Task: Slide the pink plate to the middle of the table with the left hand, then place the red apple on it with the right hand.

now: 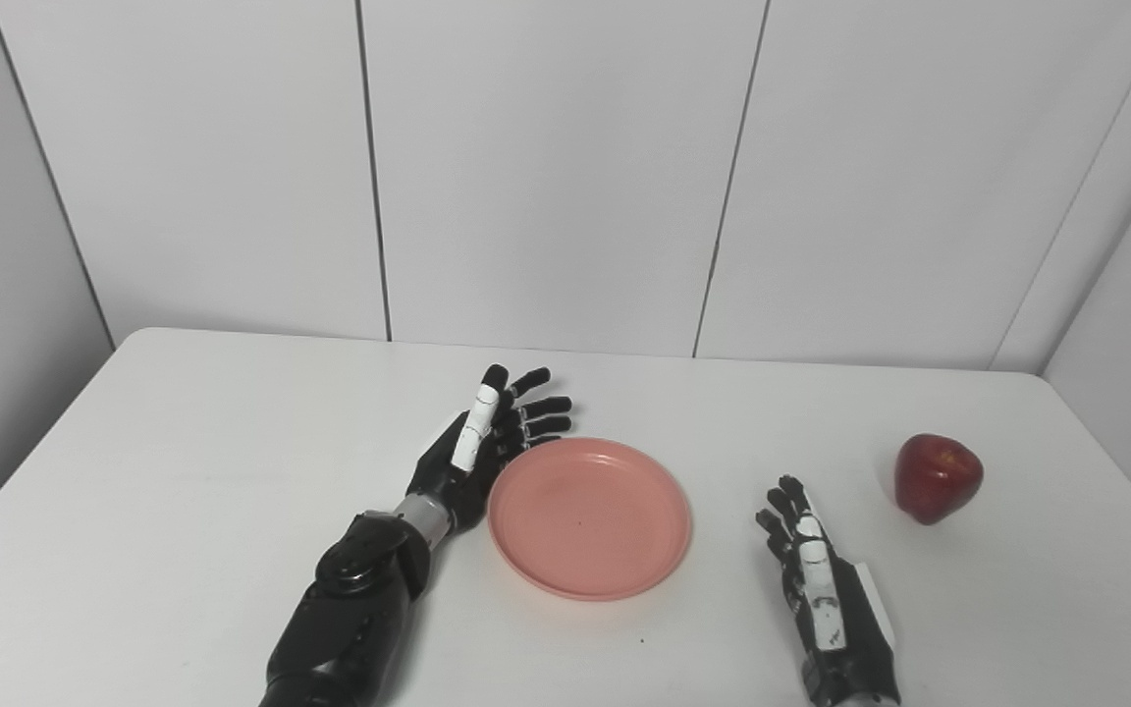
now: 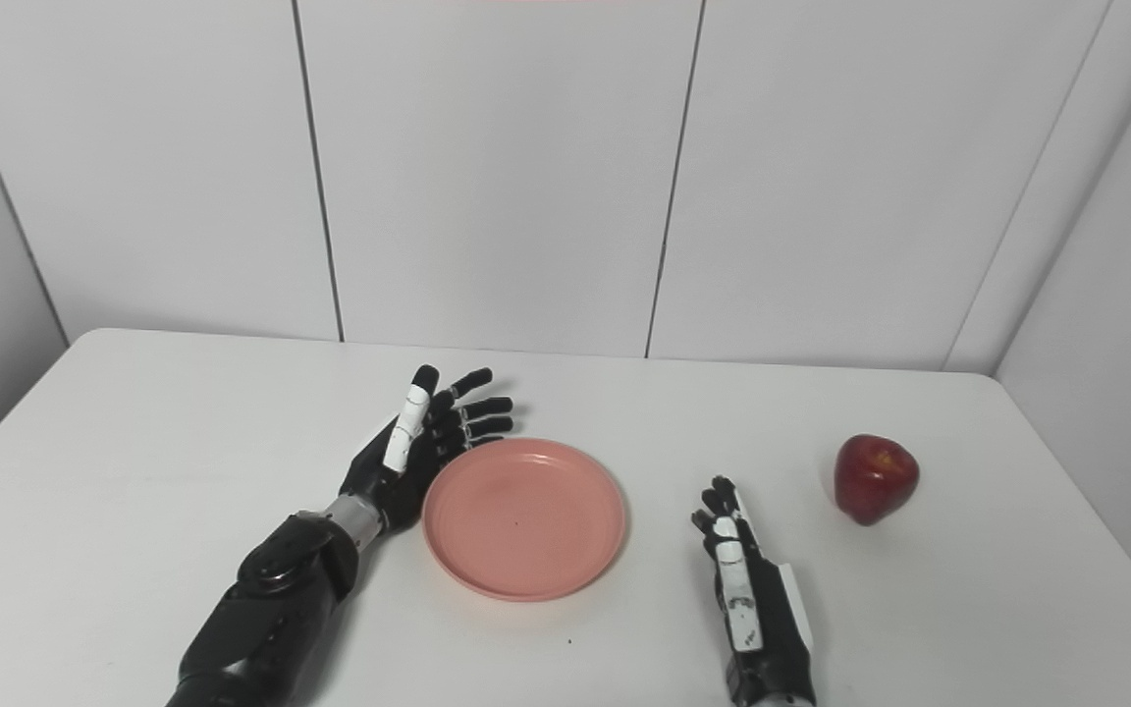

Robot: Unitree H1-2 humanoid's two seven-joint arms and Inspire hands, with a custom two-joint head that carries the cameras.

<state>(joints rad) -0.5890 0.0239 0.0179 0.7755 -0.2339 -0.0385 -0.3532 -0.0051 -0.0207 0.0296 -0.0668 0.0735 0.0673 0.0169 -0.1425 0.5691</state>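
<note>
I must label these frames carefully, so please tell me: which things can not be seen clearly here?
- Left hand: whether its palm touches the pink plate rim; the hand itself hides the contact, both views.
- Right hand: palm faces away; wrist cut off by the bottom edge.
- Red apple: stem too small to tell.
- Specks on the table: too small to identify.

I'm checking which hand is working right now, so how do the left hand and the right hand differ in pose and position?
The left hand stands on edge against the left rim of the pink plate, fingers spread; the right hand lies low by the table, fingers pointing away and closer together. The left hand is beside the plate; the right hand is apart from both the plate and the red apple. Both are empty.
</note>
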